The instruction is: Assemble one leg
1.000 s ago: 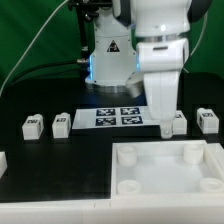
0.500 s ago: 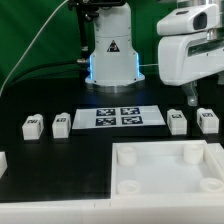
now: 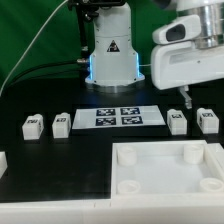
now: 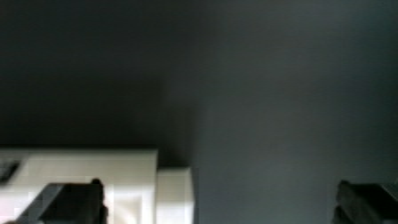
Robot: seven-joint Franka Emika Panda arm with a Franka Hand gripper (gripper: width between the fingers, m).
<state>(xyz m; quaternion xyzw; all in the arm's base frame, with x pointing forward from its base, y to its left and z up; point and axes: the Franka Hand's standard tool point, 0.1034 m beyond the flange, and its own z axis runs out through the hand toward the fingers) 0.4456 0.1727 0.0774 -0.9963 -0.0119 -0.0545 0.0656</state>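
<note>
Four legs [image 3: 61, 124] dot a black table [image 3: 60, 165] before green backdrop [image 3: 22, 35].

Lying in line, from the exterior view's left: outer left leg [image 3: 31, 125], inner left leg [image 3: 61, 124], marker board [image 3: 120, 117], inner right leg [image 3: 177, 122], outer right leg [image 3: 208, 121]. Sitting before them, rightward: tabletop [image 3: 165, 172]. Standing behind: arm base [image 3: 110, 55].

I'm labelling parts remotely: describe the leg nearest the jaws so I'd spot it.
Find the marker board mid-table. Two white legs sit to the exterior view's right of it. The leg is the one beside the board; the other leg lies farther out.
</note>
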